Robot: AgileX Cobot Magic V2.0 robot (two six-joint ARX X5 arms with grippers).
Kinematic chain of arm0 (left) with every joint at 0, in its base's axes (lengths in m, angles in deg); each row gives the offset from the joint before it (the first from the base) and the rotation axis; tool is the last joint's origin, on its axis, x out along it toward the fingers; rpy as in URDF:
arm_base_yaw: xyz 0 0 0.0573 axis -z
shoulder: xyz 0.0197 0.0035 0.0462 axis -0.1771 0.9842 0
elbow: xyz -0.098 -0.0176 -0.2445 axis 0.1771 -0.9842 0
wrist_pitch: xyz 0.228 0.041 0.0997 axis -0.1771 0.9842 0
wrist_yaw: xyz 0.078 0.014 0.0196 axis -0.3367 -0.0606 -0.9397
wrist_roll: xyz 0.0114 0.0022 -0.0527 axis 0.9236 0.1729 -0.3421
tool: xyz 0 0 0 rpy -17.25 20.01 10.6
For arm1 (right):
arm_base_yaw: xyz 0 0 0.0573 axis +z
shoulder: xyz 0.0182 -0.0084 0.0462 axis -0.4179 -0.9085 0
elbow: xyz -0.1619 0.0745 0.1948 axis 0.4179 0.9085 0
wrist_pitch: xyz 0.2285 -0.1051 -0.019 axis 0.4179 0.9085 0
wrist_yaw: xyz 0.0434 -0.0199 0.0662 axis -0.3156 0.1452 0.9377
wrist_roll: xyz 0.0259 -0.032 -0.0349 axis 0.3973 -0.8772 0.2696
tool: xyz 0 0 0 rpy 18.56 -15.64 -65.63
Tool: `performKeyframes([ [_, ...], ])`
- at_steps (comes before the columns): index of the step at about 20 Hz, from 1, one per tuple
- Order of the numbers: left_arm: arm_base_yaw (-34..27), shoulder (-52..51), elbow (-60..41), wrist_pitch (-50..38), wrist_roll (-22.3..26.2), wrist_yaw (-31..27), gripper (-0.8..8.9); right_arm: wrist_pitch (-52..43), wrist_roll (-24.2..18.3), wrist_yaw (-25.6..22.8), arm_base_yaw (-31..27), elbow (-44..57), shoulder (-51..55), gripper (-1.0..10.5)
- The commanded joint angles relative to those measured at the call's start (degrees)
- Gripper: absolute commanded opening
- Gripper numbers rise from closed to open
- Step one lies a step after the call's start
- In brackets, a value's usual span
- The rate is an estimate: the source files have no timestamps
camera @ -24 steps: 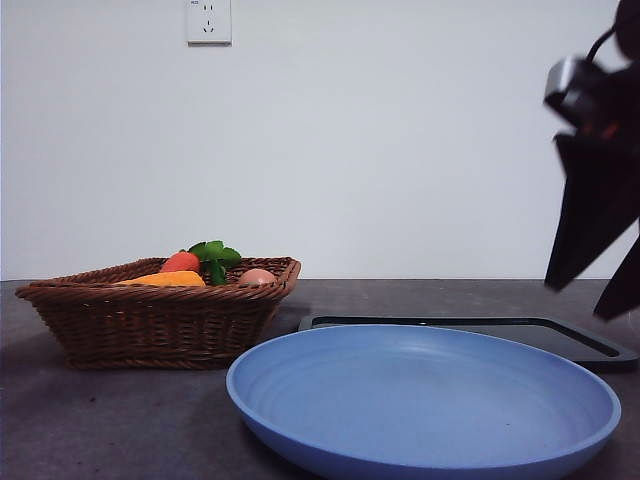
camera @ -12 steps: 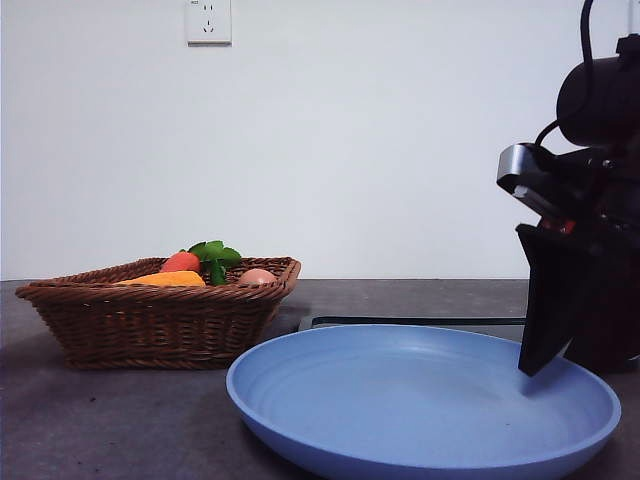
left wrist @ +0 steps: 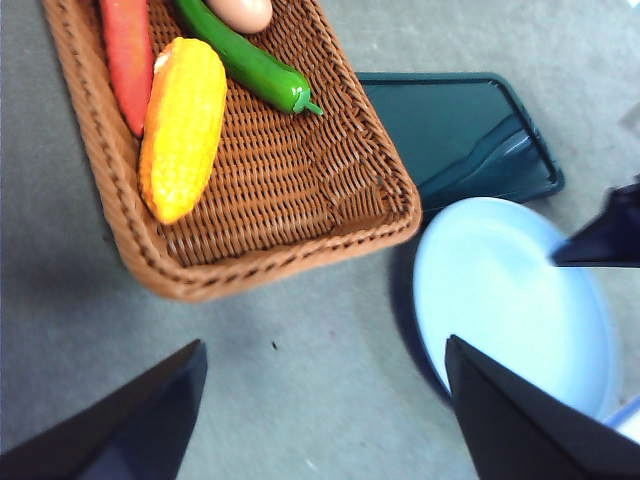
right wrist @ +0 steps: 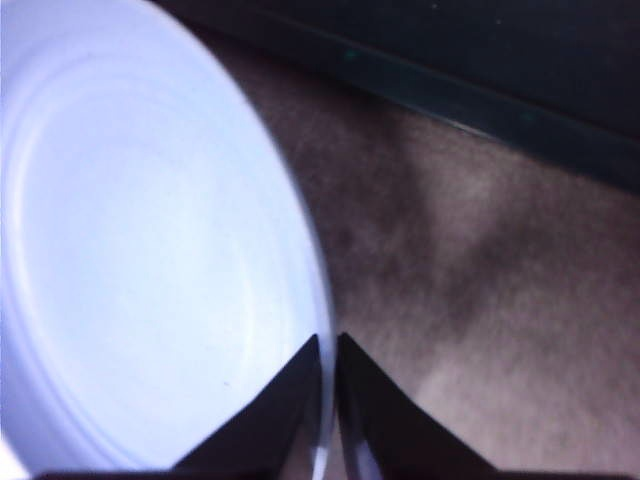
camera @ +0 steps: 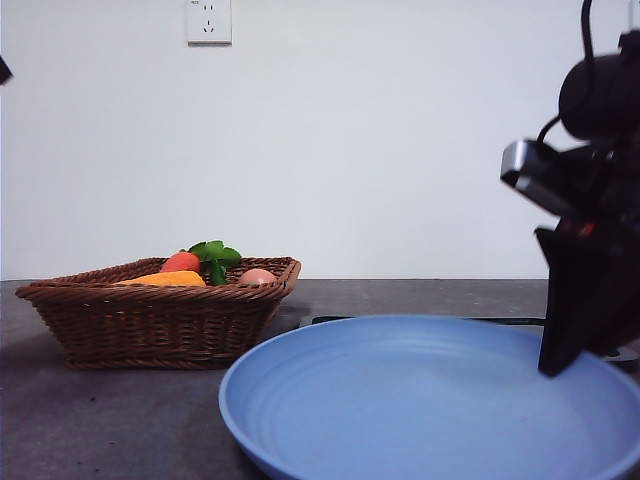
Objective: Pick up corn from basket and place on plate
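Plate (camera: pixel 420 400) fills the lower right of the front view, its rim pinched between the right gripper (right wrist: pixel 328 345) jaws. Corn (left wrist: pixel 182 128) lies in the basket (left wrist: pixel 300 190), upper left. Left gripper (left wrist: pixel 320 400), jaws spread wide, should descend squarely across the cob's middle.

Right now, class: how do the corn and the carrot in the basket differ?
The corn is yellow with bumpy kernels; the carrot is red-orange and smooth. The corn looks thicker, the carrot slimmer. Both lie side by side in the wicker basket, touched by neither gripper.
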Motion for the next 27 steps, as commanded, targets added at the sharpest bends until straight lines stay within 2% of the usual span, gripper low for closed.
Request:
performKeyframes([
  [1,1.73,3.43,2.23,-2.01,1.79,-3.17,3.89,2.54,0.15,0.26,0.24,-2.62,3.5,0.0],
  [8,8.61,20.87,9.27,-10.99,5.03,-16.04,3.89,11.37,0.22,-0.02,0.22,-11.56,17.44,0.0],
  [12,13.0,33.55,17.16,-11.37,8.28,-26.18,3.89,14.73,0.24,-4.61,-0.26,-17.29,21.84,0.0],
  [16,16.2,45.81,25.38,-11.06,10.1,-32.76,3.89,16.06,0.35,-5.05,-0.26,-20.61,24.48,0.0],
  [21,18.53,59.32,32.59,-10.64,11.08,-38.73,3.89,17.9,0.35,-6.45,-0.48,-21.03,25.83,0.0],
  [27,19.08,65.29,32.87,-11.69,11.23,-41.31,3.88,17.9,0.15,-6.45,-0.9,-21.03,25.81,0.0],
])
